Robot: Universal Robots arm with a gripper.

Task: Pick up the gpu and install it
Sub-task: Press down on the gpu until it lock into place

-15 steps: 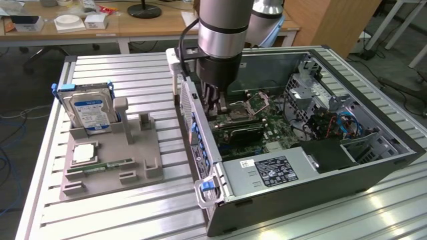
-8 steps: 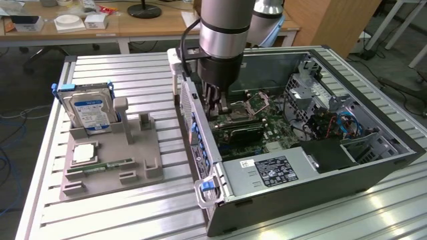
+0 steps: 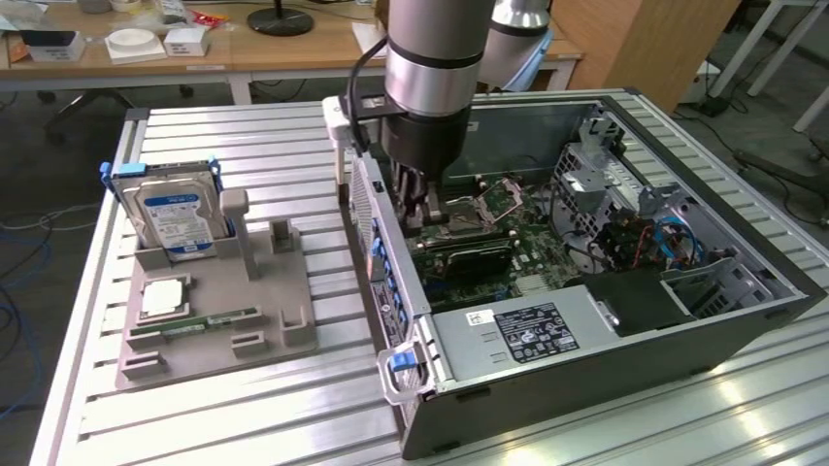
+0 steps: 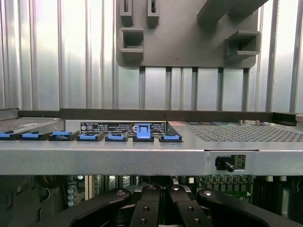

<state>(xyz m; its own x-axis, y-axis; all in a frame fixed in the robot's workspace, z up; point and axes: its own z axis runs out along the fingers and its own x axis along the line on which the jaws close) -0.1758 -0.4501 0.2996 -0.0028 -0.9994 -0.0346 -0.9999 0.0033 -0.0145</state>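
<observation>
Hanging inside the open computer case (image 3: 674, 320) on the counter (image 3: 259, 408), the gripper (image 3: 414, 218) stood over the motherboard. The gpu (image 3: 473, 254) sat low on that board, just beside the fingertips at about four o'clock in the exterior view. The fingers (image 4: 150, 208) were drawn narrow. Their tips were cut off, so contact with the card could not be told. Its long axis ran roughly nine to three o'clock, its bracket end hard to make out.
</observation>
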